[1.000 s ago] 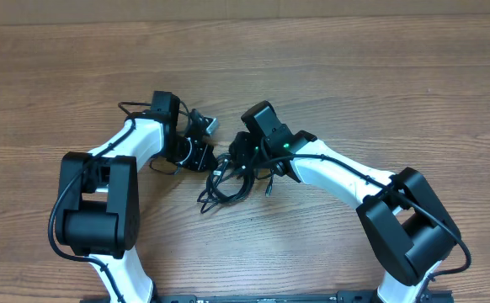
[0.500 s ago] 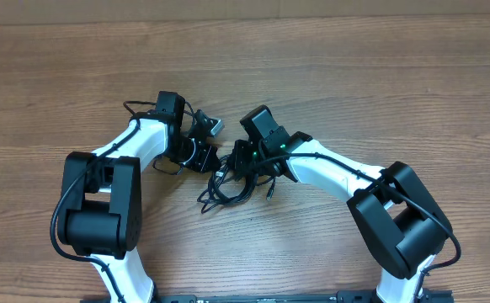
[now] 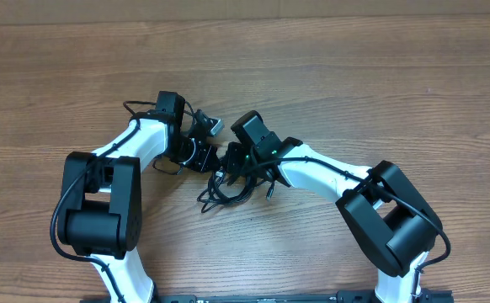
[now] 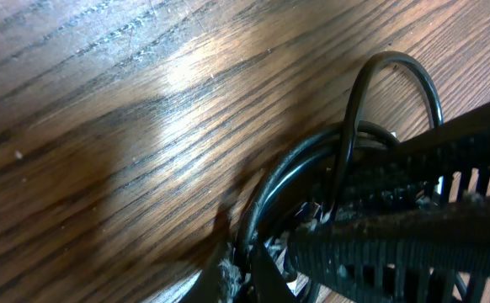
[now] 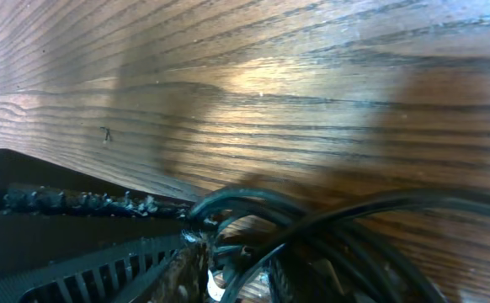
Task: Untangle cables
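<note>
Both arms bend inward, the left tool (image 3: 198, 155) closed tight, the right tool (image 3: 233, 160) low just beside it.

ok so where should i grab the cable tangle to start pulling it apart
Probably the loose loop at the near-left edge of the cable tangle, coming down from above on the robot-base side. It juts out flat onto the table, apart from the dense knot, while the left gripper and right gripper crowd the far side.

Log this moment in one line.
left gripper: shut on cables | right gripper: part open at cables | cables: tangled bunch on table
</note>
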